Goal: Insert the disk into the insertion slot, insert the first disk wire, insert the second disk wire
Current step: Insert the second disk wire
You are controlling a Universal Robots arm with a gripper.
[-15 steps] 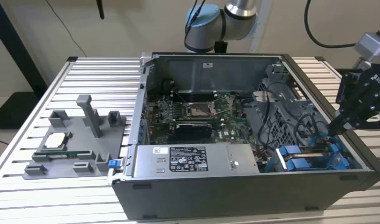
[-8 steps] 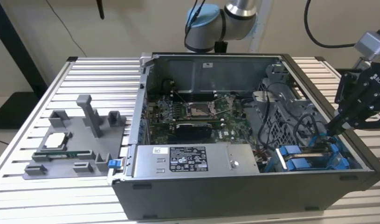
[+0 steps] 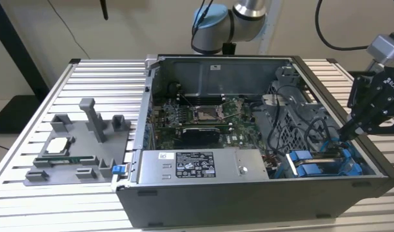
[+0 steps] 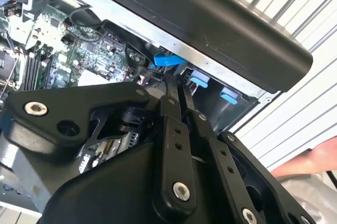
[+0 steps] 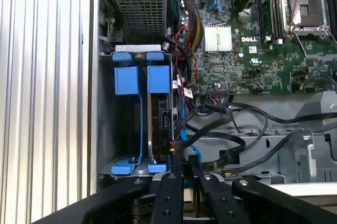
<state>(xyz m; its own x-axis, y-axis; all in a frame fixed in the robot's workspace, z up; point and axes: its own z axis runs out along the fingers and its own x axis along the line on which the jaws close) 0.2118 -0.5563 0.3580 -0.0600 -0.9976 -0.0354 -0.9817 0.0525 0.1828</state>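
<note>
Disk seated in the slot of the drive cage, at the computer case's corner; gripper beside a blue wire, fingers closed together.

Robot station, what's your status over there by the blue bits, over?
Gripper shut on blue wire. Disk seated in insertion slot. Black cables crowd alongside.

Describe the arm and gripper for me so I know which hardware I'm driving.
The arm has silver-grey rounded joints, one with a light blue cap. The gripper is matte black and angular, with white lettering on its side and silver screw heads. A black cable hangs near its grey wrist.
</note>
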